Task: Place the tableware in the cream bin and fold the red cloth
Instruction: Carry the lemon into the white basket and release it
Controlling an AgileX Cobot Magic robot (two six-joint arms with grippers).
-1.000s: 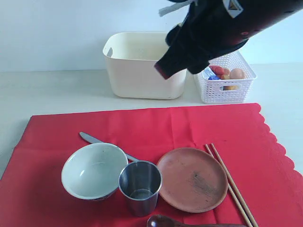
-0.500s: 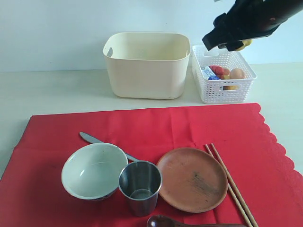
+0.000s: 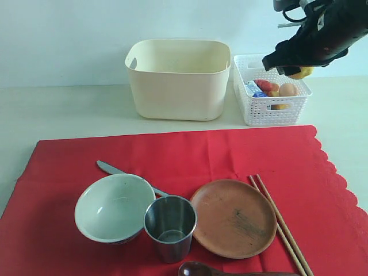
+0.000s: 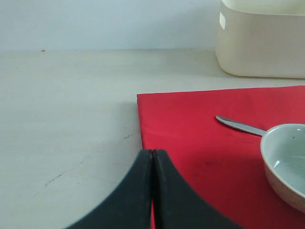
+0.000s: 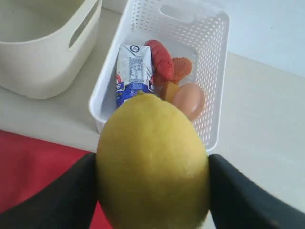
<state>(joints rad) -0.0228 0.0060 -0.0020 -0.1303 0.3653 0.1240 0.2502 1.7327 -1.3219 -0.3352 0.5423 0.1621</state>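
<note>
The red cloth [image 3: 190, 167] lies flat and carries a pale bowl [image 3: 114, 207], a steel cup [image 3: 170, 227], a brown plate [image 3: 233, 217], chopsticks [image 3: 280, 221], a knife [image 3: 112, 168] and a dark spoon [image 3: 198, 269] at the front edge. Behind it stands the cream bin [image 3: 178, 77], nothing showing in it. My right gripper [image 3: 296, 68] hangs over the white basket, shut on a yellow lemon [image 5: 152, 162]. In the left wrist view my left gripper [image 4: 152, 157] is shut and holds nothing, pointing forward well above the table, away from the knife [image 4: 240, 126] and bowl [image 4: 286, 164].
The white lattice basket [image 3: 270, 109] beside the bin holds a milk carton [image 5: 134, 71], sausages [image 5: 164, 62] and an egg [image 5: 188, 100]. Bare pale table [image 3: 63, 112] runs left of the bin and beside the cloth.
The right arm has swung from in front of the cream bin to the right, and now holds the lemon over the white basket. The tableware has not moved.
</note>
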